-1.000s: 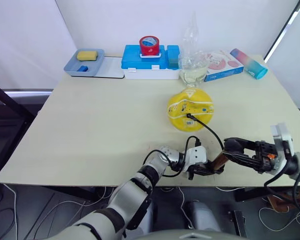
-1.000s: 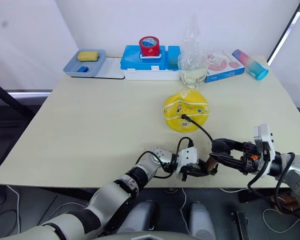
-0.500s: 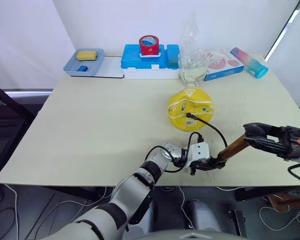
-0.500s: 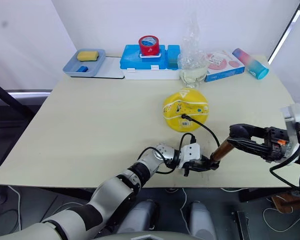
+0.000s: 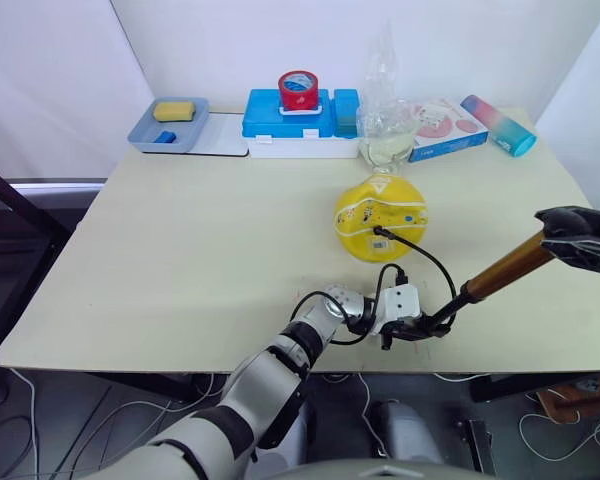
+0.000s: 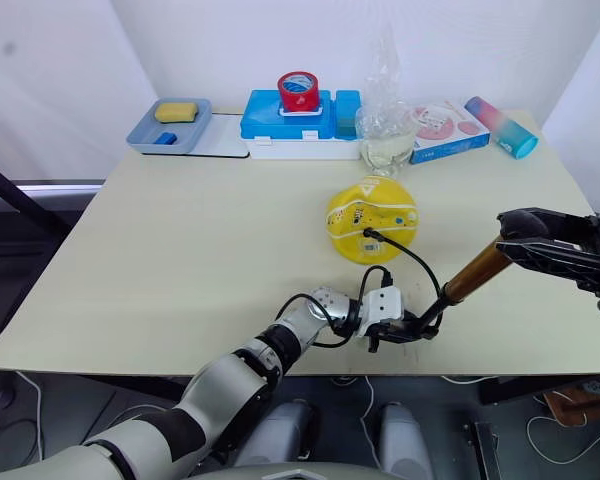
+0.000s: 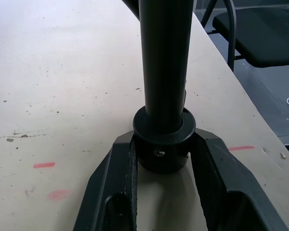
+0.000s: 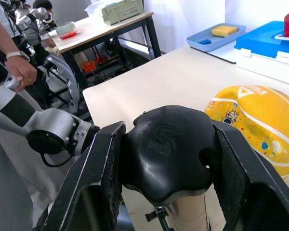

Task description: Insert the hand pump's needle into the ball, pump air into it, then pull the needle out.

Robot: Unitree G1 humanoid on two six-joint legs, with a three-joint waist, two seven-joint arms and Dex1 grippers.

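Observation:
The yellow ball (image 5: 380,217) lies right of the table's middle. The needle's black fitting (image 5: 378,231) sits in the ball's near side, its metal tip hidden inside. From there the black hose (image 5: 425,262) loops down to the hand pump (image 5: 500,270). The pump slants up to the right from the table's front edge. My left gripper (image 5: 425,326) is shut on the pump's black end cap (image 7: 164,144) at table level. My right gripper (image 5: 572,228) is shut on the black T-handle (image 8: 168,149), raised at the far right with the copper tube drawn out.
Along the back edge stand a blue tray (image 5: 145,133) with a yellow sponge (image 5: 173,110), a blue box (image 5: 280,120) topped by a red tape roll (image 5: 299,90), a clear plastic bag (image 5: 385,130), a pink-printed box (image 5: 445,125) and a pink-blue bottle (image 5: 496,126). A person (image 8: 19,67) stands off to the table's left.
My right gripper has pulled the T-handle up and to the right, drawing the pump out much longer. The left gripper, ball and hose have stayed in place.

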